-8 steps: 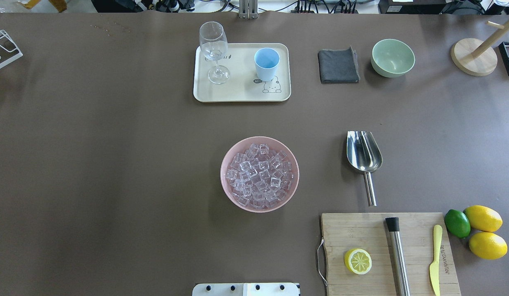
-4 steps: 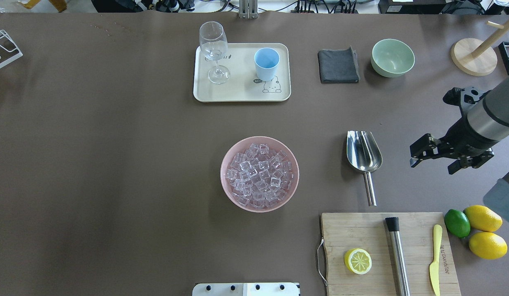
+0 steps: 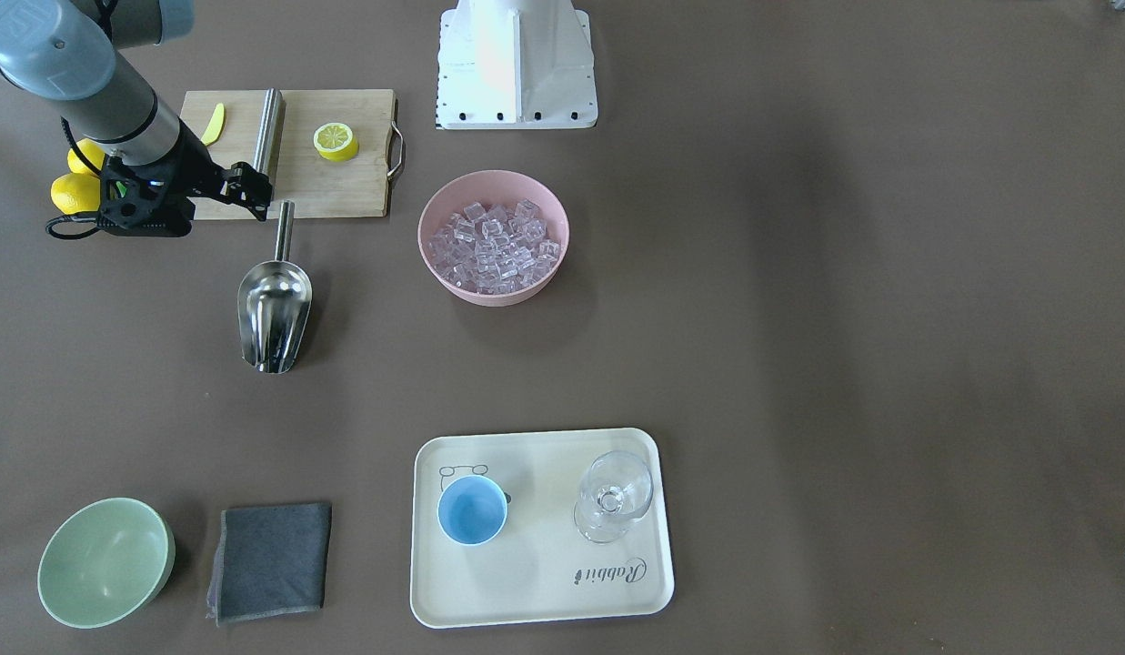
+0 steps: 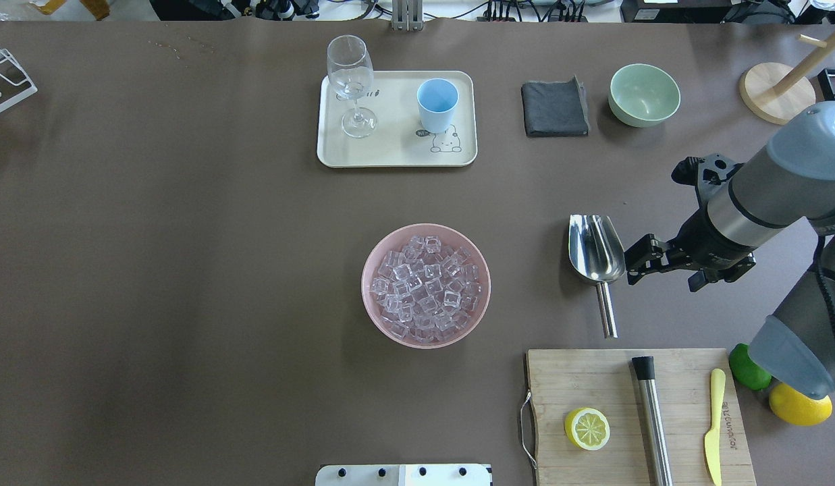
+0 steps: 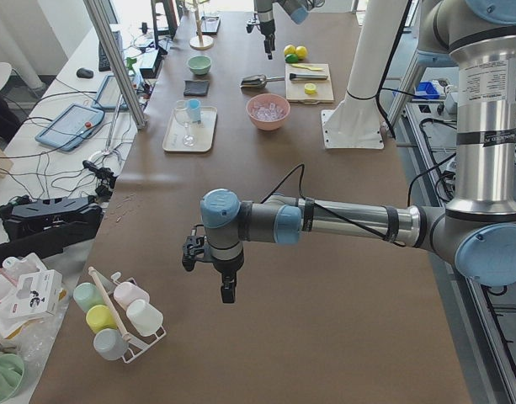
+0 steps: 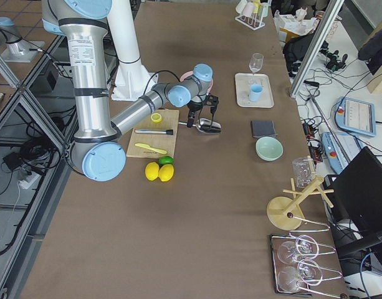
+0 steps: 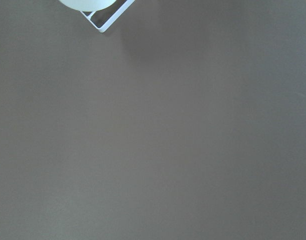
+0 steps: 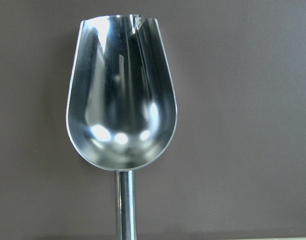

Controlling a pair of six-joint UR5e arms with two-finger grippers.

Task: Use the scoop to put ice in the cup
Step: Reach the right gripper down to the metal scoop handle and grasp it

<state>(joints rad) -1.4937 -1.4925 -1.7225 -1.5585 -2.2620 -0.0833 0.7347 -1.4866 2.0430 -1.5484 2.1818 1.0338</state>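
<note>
0 ice is in the cup; the scoop lies ungrasped just beside the wide-spread, empty jaws of the right gripper; every step remains.

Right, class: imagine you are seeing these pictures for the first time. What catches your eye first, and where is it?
The pink bowl heaped with glassy ice sits at the table's middle and draws the eye first. To its right in the overhead view, the shiny scoop lies on the bare table, with the right gripper hovering just beside it.
</note>
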